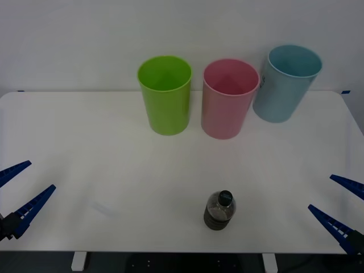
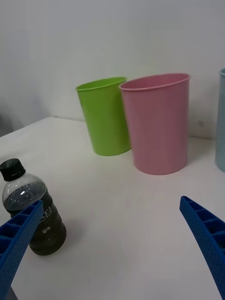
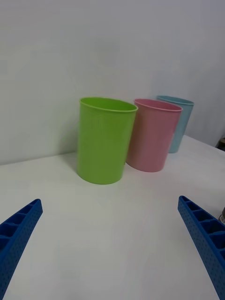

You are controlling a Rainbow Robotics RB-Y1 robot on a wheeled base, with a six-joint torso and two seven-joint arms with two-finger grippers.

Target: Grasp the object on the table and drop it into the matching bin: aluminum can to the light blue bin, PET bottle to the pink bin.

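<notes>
- Bottle (image 1: 219, 210) stands upright near the front edge of the table (image 1: 85, 148), a little right of centre, with its dark cap on and dark liquid inside; nothing touches it, so the grasp has not yet begun
- Right gripper (image 1: 335, 202) hangs well above the table's front right corner, its blue fingers spread wide; in the right wrist view the bottle (image 2: 33, 214) sits just beside one finger, not between the two, so my guess is the arm must swing inward before it can close
- Left gripper (image 1: 21, 186) rests at the front left corner, fingers likewise spread apart and holding nothing; it is well apart from the bottle, which makes the right arm the likelier one for the job
- Pink bin (image 1: 228, 98) stands at the back of the table between the green bin (image 1: 165, 94) and the light blue bin (image 1: 285, 82), all three upright with open mouths facing up so a thing can be dropped in from above
- Being plastic, the bottle belongs in the pink bin, which stands almost straight behind it
- Pink and green bins stand just beside each other, so a release off to the left could land in the wrong one; the drop should be centred over the pink rim
</notes>
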